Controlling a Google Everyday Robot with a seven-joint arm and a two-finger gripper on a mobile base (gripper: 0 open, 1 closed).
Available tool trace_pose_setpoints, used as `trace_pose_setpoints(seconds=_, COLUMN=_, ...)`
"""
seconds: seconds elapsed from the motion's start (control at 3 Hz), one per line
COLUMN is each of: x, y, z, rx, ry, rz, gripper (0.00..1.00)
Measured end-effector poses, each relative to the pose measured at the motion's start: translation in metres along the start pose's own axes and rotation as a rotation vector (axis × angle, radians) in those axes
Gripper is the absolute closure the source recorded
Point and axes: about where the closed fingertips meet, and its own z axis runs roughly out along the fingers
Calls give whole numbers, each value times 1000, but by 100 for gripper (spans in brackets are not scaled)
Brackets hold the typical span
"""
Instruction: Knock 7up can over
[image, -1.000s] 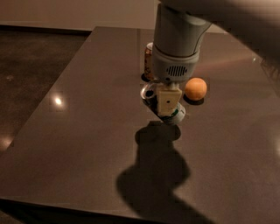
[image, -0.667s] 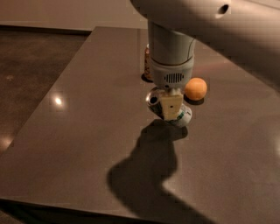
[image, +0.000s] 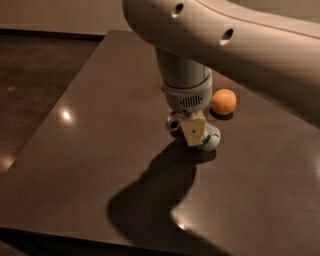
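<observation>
The 7up can (image: 210, 138), white-silver with green markings, appears to be tilted on its side just above the dark table (image: 100, 150), its silver end (image: 173, 123) facing left. My gripper (image: 192, 131) hangs straight down from the big grey wrist (image: 186, 90) and sits right in front of the can's middle, touching or nearly touching it. The gripper hides much of the can's body.
An orange ball-like fruit (image: 223, 101) sits just behind and to the right of the can. My arm (image: 225, 40) spans the top of the view and casts a wide shadow (image: 155, 200) on the table in front. The table's left edge borders a dark floor (image: 30, 90).
The arm has swung lower and closer across the view. The gripper has shifted a little right and forward at the can. The gold-brown can behind the wrist is now hidden.
</observation>
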Motion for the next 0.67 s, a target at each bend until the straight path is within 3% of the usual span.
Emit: trace_pose_setpoints(seconds=0.67, x=-21, y=17, z=6, rx=-12, ry=16, rz=-47, gripper=10)
